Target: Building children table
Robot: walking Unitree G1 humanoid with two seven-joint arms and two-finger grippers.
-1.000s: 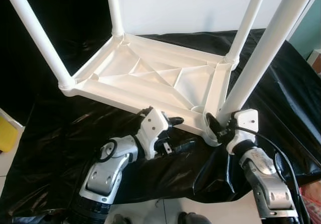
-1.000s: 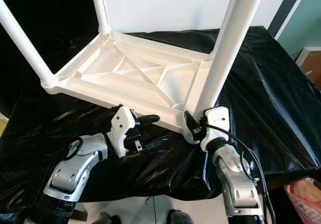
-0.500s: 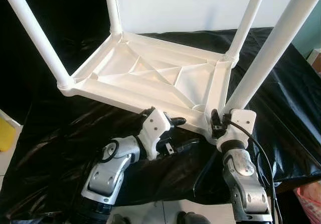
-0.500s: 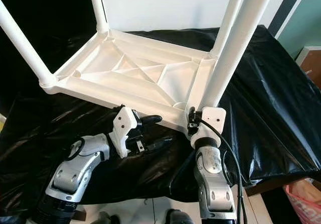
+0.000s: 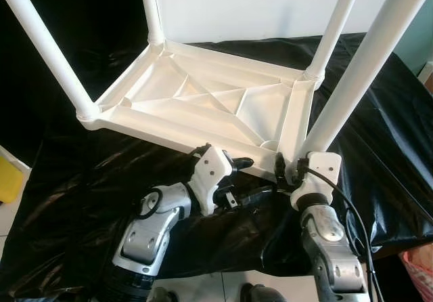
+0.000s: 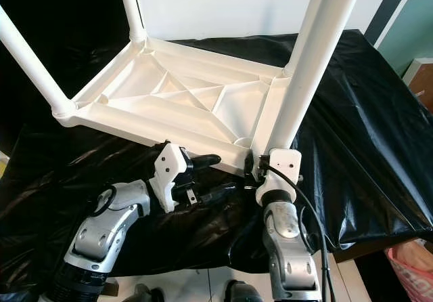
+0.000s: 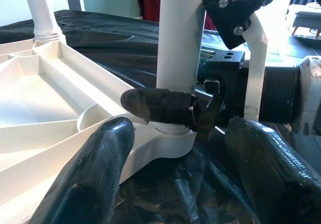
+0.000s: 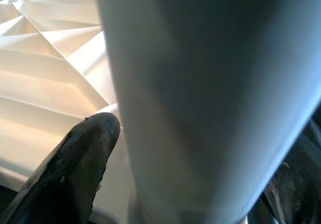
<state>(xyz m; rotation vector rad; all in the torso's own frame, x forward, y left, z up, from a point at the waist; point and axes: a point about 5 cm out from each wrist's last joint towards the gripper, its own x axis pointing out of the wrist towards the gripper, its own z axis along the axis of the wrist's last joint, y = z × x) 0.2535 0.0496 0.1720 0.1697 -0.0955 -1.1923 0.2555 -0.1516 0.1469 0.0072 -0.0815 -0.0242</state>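
Since one second ago, the right gripper [image 6: 256, 168] has shifted inward along the near corner of the upturned white table [image 5: 203, 102], which rests on black sheeting [image 5: 81, 200]. Left to right: the left gripper [image 5: 238, 173] hovers spread wide at the near table edge, holding nothing. Right-gripper fingers [image 7: 160, 106] stand open around the base of the near-right leg [image 5: 358, 65]; their far side is hidden behind it. All leg tops are cut off.

Crumpled black plastic sheet [image 5: 81, 214] covers the surface; yellow object [image 5: 8, 180] at left.
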